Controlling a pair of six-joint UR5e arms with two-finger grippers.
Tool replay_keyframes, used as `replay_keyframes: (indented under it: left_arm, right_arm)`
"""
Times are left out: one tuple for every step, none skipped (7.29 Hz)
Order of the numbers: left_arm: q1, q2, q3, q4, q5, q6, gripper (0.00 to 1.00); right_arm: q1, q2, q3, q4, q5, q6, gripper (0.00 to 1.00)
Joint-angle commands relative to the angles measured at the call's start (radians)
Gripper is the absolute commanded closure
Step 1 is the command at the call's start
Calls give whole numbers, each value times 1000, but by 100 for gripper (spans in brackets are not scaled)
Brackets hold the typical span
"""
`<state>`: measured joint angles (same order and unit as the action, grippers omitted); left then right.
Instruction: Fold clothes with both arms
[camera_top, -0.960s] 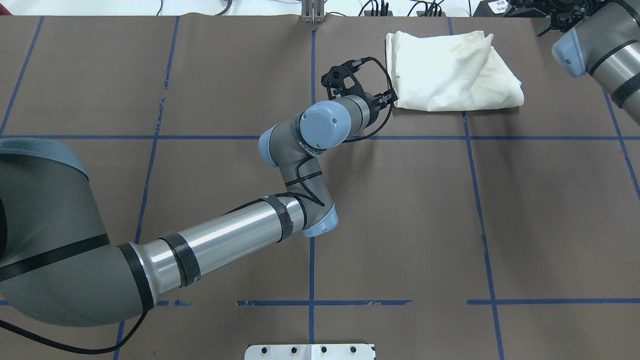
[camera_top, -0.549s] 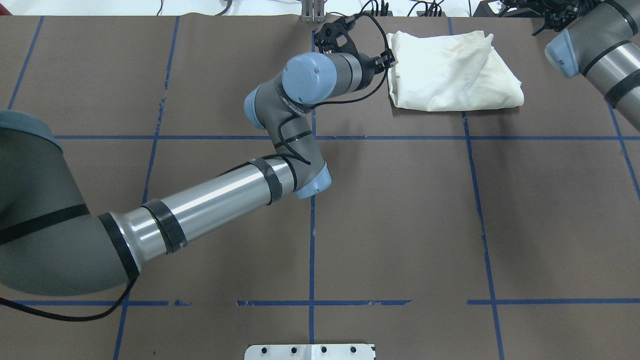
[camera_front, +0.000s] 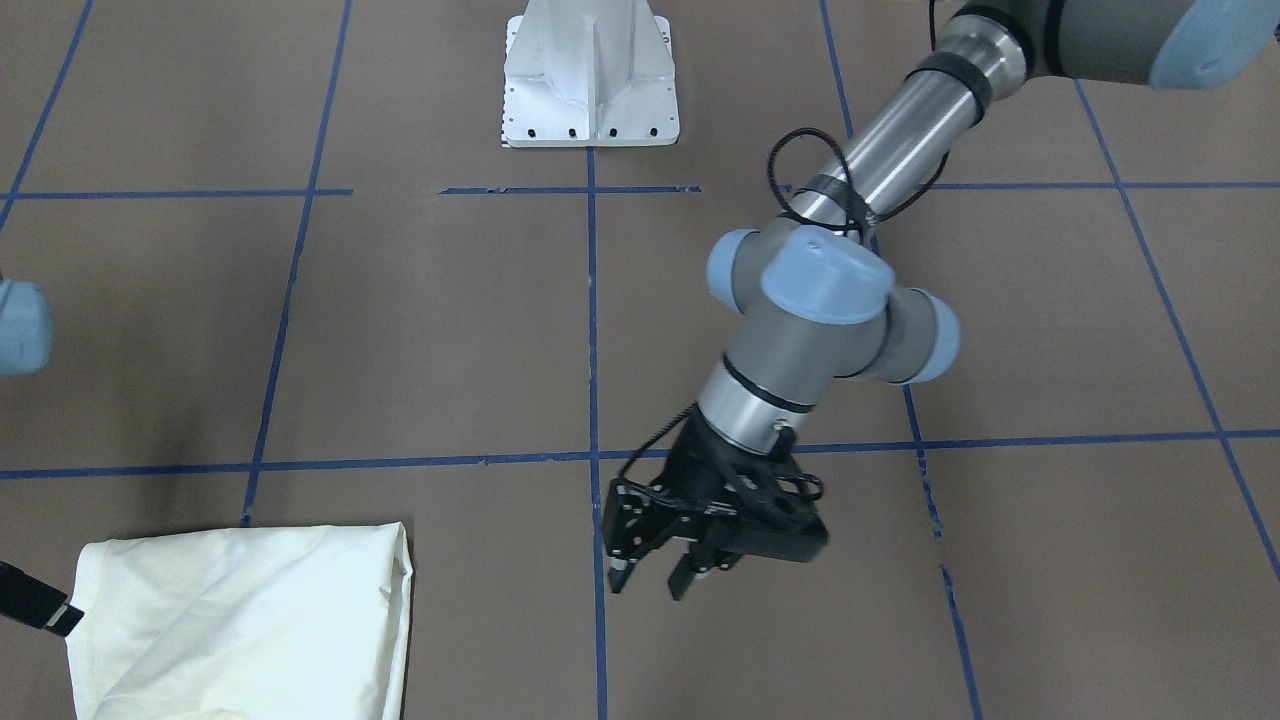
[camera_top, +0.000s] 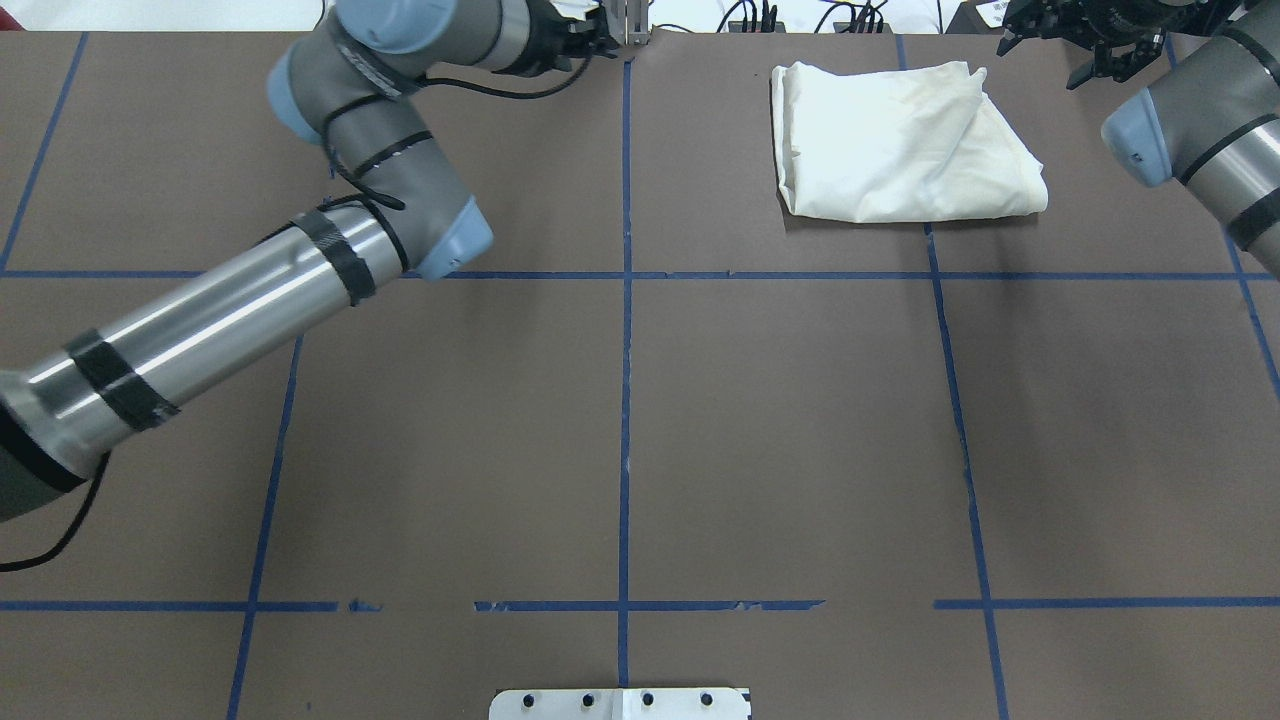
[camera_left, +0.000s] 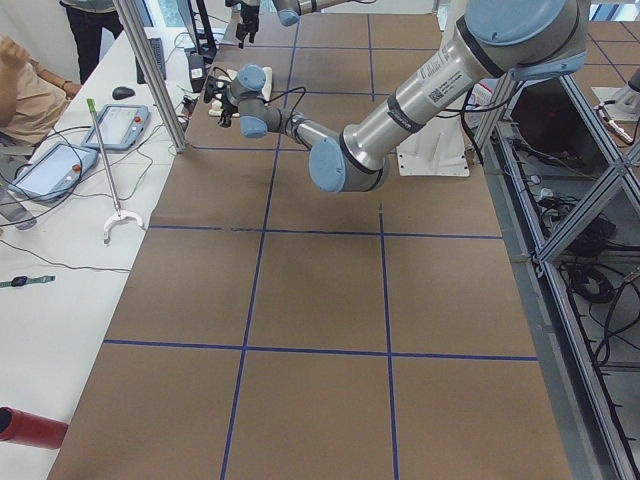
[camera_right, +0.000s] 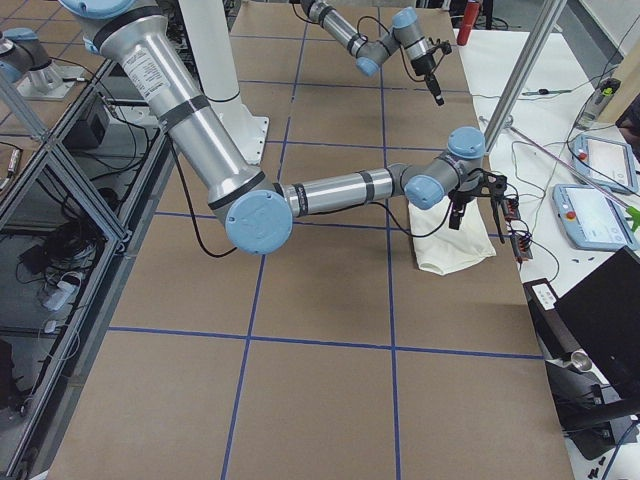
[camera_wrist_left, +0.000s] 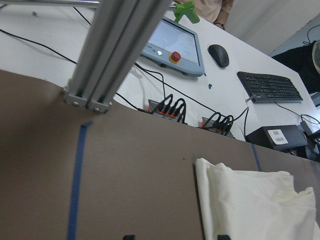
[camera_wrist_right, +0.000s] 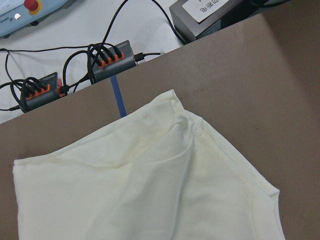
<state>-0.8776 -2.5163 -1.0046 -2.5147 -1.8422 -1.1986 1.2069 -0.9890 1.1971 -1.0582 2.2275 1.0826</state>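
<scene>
Left gripper (camera_front: 650, 575) hangs released low in the middle of the front-facing view, its two fingers spread with nothing between them. The overhead view shows it only at its top edge, next to an aluminium post (camera_wrist_left: 115, 55).

The cream T-shirt (camera_top: 900, 140) lies folded into a rough rectangle in the upper right of the overhead frame, plain side up, well apart from that gripper. In the front-facing view it fills the lower left corner. The right wrist camera looks straight down on its seams and folds, while the left wrist camera catches only its near edge in the lower right.

In the exterior right view the right gripper (camera_right: 476, 218) hovers over the shirt's far edge, fingers apart and empty. It does not touch the cloth.

The shirt rests on a brown table (camera_top: 780, 420) crossed by blue tape lines. The wrist cameras show what lies past the table's edge: power strips (camera_wrist_right: 112, 57) with orange plugs, a teach pendant (camera_wrist_left: 175, 47), a mouse (camera_wrist_left: 218, 55) and a keyboard (camera_wrist_left: 270, 87).
</scene>
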Motion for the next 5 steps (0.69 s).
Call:
replay_keyframes:
  left_arm:
    - [-160,169,-95,23,-150,222,37]
    - [-237,221,-95,24,-193,317,37]
    - [-317,276,-95,24,-248,438,37]
    - [-386,319,-91,40,-271,587,36]
    - [-444,335,-91,122,-270,761,36]
  right_arm:
    - [-64,0,36,-3,-21,42,0]
    - [-76,-13,65,-3,-22,78,0]
    - [-76,-46,120,-17,-9,95,0]
    - [-75,-115,222,-69,-3,91,0]
    - [-51,-179,330,-148,6,68,0]
